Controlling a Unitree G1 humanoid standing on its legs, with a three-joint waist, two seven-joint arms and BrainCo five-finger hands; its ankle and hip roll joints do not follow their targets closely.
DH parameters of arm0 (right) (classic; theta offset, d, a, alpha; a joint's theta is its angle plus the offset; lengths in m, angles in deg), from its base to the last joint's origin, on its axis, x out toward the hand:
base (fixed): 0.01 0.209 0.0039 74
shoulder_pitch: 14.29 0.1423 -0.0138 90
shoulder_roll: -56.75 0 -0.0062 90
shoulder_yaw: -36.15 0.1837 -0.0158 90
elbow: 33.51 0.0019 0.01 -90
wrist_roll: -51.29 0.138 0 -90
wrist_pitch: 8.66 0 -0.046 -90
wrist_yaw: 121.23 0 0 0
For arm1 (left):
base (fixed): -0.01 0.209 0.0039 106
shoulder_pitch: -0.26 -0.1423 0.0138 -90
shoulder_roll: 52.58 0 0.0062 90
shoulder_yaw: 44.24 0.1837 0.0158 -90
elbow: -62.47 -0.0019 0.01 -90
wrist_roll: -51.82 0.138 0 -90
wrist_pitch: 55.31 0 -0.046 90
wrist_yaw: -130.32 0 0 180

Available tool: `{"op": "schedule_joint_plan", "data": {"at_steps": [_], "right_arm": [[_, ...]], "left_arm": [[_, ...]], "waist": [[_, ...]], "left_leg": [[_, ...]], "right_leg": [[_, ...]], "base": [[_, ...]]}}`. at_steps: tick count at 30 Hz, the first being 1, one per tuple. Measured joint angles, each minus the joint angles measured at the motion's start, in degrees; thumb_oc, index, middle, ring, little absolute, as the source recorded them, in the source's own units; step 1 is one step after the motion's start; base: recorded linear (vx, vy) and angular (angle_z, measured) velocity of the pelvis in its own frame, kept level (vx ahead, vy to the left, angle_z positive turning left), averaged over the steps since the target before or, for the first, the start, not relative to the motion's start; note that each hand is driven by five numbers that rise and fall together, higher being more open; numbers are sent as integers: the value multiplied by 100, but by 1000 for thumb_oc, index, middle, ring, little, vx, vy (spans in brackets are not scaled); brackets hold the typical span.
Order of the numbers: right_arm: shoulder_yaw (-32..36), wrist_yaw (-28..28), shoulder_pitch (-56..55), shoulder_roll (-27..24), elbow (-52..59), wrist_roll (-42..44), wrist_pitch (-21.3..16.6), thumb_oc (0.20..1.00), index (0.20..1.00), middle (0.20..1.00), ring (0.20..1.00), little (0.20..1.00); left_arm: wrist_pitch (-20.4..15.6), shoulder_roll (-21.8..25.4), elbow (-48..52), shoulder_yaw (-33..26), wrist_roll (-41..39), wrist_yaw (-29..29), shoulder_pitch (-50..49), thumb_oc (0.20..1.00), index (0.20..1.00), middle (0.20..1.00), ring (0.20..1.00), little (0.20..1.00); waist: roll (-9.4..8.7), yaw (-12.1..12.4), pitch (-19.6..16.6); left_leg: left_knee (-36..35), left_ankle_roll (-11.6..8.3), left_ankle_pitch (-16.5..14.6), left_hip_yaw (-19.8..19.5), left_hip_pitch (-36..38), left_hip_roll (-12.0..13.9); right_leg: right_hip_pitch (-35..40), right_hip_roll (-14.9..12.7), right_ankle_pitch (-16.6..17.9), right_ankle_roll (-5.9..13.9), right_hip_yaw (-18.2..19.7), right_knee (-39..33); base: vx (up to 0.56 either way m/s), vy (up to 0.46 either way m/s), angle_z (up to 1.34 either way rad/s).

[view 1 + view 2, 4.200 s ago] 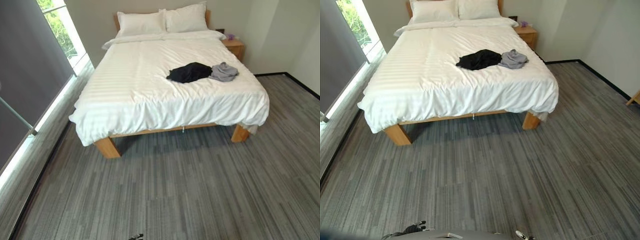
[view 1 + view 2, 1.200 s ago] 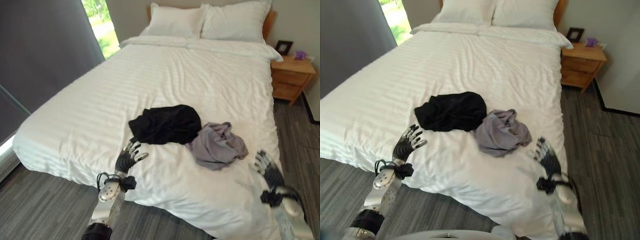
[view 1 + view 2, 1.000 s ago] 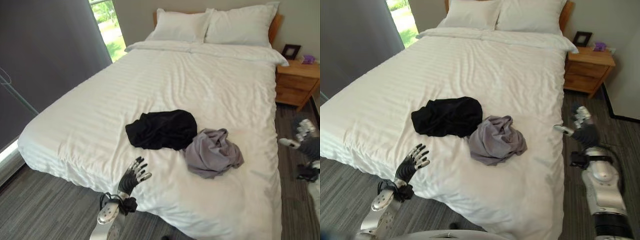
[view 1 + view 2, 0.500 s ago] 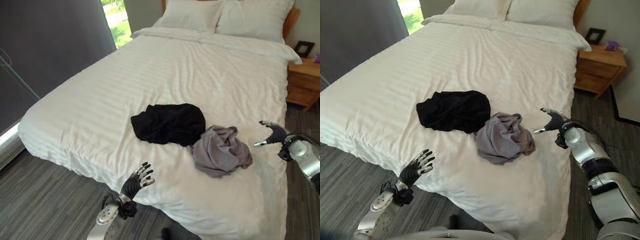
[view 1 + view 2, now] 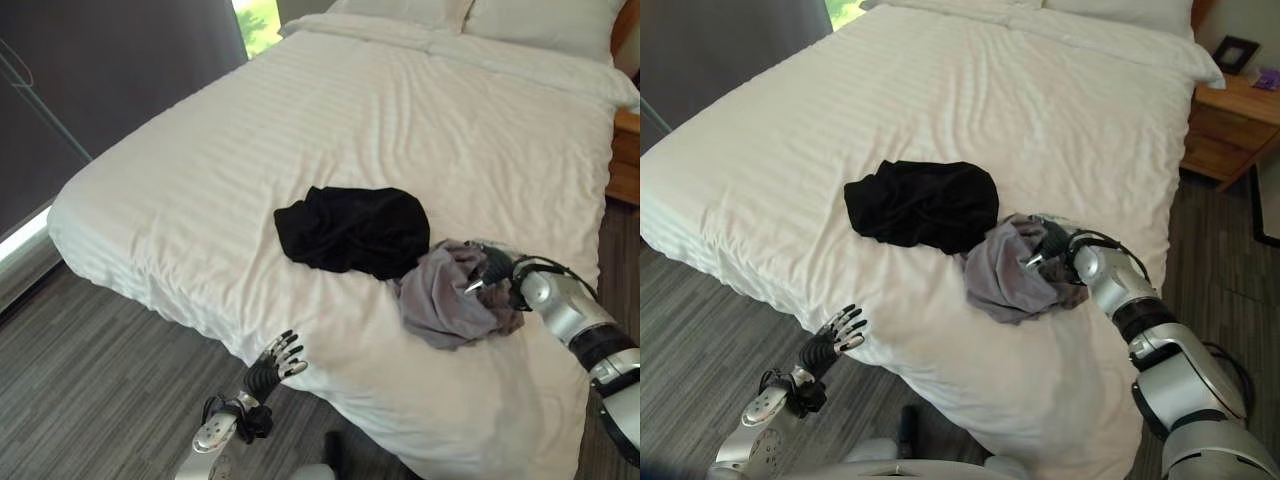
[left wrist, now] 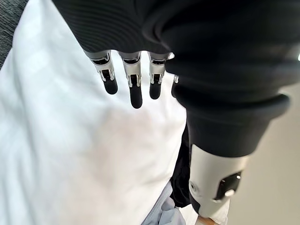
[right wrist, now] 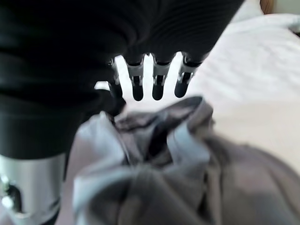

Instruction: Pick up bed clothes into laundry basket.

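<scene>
A crumpled grey cloth garment (image 5: pixel 1012 270) and a crumpled black cloth garment (image 5: pixel 925 204) are seen touching on the white striped bed (image 5: pixel 940 100). The right hand (image 5: pixel 1048 248) is placed on the grey garment, fingers (image 7: pixel 157 84) extended, nothing gripped. The left hand (image 5: pixel 832 340) is held spread at the bed's near edge.

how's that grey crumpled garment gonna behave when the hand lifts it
Probably floppy: the grey garment lies in soft, bunched folds, so it should drape and dangle. Likely light for its bulk. It touches the black garment, so lifting with the right hand might drag that edge.
</scene>
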Motion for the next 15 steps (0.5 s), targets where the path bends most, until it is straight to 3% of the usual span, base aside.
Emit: {"op": "schedule_joint_plan", "data": {"at_steps": [3,7,8,10,15], "right_arm": [[-62,-431,148,256,-514,-249,79,1000,1000,1000,1000,1000],[-130,-535,303,395,-797,-717,106,1000,1000,1000,1000,1000],[-130,-593,326,428,-761,-893,153,536,536,536,536,536],[-149,-594,216,439,-379,-1487,325,200,200,200,200,200],[735,-557,-362,206,400,-977,231,200,200,200,200,200]], "left_arm": [[1,10,1,11,0,-69,94,1000,1000,1000,1000,1000],[-6,25,19,-38,-1,-108,105,1000,1000,1000,1000,1000],[-6,25,14,-54,-1,-126,132,1000,1000,1000,1000,1000],[-3,4,4,-106,1,-209,103,1000,1000,1000,1000,1000],[-18,12,41,-413,7,-343,124,1000,1000,1000,1000,1000]], "waist": [[60,71,195],[40,99,201],[43,99,197],[50,48,184],[115,-45,144]], "left_leg": [[1,13,110,-118,-244,-7],[-2,-96,87,-139,-384,11],[-3,-108,85,-138,-427,13],[-3,-110,86,-119,-429,3],[-1,-57,127,-120,-364,-32]], "right_leg": [[-179,7,67,6,-109,2],[-333,12,59,20,-141,-20],[-383,13,63,18,-141,-18],[-400,-5,87,10,-134,-17],[-307,-34,129,-5,-162,11]], "base": [[-66,0,17],[-26,7,0],[26,25,-7],[28,40,-7],[19,33,5]]}}
